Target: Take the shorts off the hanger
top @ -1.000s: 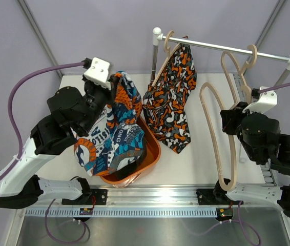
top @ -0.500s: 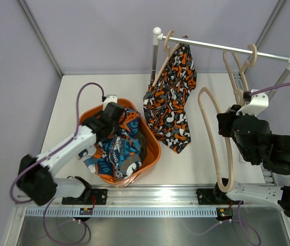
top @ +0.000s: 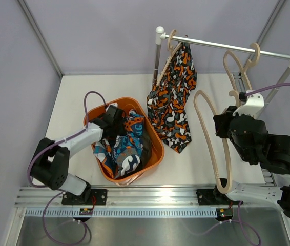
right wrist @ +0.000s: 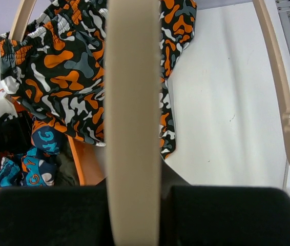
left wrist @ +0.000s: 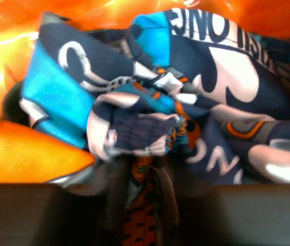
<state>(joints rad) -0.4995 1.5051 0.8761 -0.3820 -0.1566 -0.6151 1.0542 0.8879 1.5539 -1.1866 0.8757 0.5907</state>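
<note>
You are at the drop-off: the left gripper (top: pixel 118 124) sits low in the orange basket (top: pixel 159 147) against the swirl-print shorts (top: pixel 127 151), which lie crumpled there; you cannot tell whether its jaws are apart or pinching cloth. The right gripper (right wrist: pixel 133 192) is clamped on an empty hanger (right wrist: pixel 132 102). Next you need the blotch-print shorts (top: pixel 173 102), hanging limp from the rail (top: pixel 216 44).

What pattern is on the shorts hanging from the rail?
The hanging shorts are orange, black, grey and white blotch camouflage; clearest in the right wrist view.
</note>
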